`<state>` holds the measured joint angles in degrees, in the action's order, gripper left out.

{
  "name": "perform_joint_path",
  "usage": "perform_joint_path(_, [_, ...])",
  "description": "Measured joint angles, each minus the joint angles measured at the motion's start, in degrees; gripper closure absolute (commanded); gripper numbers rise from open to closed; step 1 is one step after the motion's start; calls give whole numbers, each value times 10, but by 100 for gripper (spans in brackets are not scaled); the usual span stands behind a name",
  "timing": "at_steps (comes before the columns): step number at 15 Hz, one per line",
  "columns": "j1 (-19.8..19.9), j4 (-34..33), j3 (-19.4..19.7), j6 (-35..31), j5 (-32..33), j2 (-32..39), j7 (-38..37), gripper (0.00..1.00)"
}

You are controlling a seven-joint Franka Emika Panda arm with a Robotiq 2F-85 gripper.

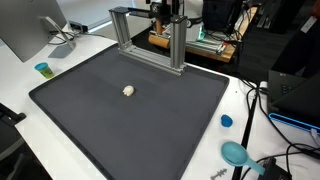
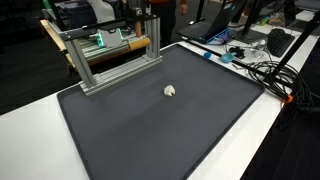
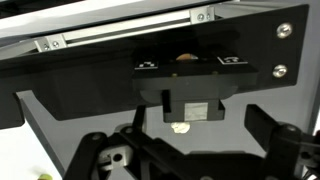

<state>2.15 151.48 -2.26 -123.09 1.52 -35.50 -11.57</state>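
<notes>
Only two small white marks on the black bracket (image 3: 160,80) show in the wrist view, too blurred to read. The small cream-white lump (image 1: 128,90), rounded and a little uneven, lies alone near the middle of the dark grey mat (image 1: 150,125) on the white worktop (image 1: 15,85), well apart from the aluminium frame (image 1: 178,45). The jaws stand wide open and hold nothing; the lump shows between them, untouched.
</notes>
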Motion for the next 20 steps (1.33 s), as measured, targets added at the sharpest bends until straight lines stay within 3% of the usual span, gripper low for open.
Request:
perform_joint_path(9, [8,12,-4,17,0,-26,-24,6])
perform_joint_path(10, [8,16,-6,17,0,-31,-30,2])
perform_joint_path(11, [8,18,-9,17,0,-34,-39,6])
perform_joint_path(14, [8,19,-12,26,-2,-37,-56,0])
perform_joint_path(20, [10,12,-15,12,0,-37,-62,0])
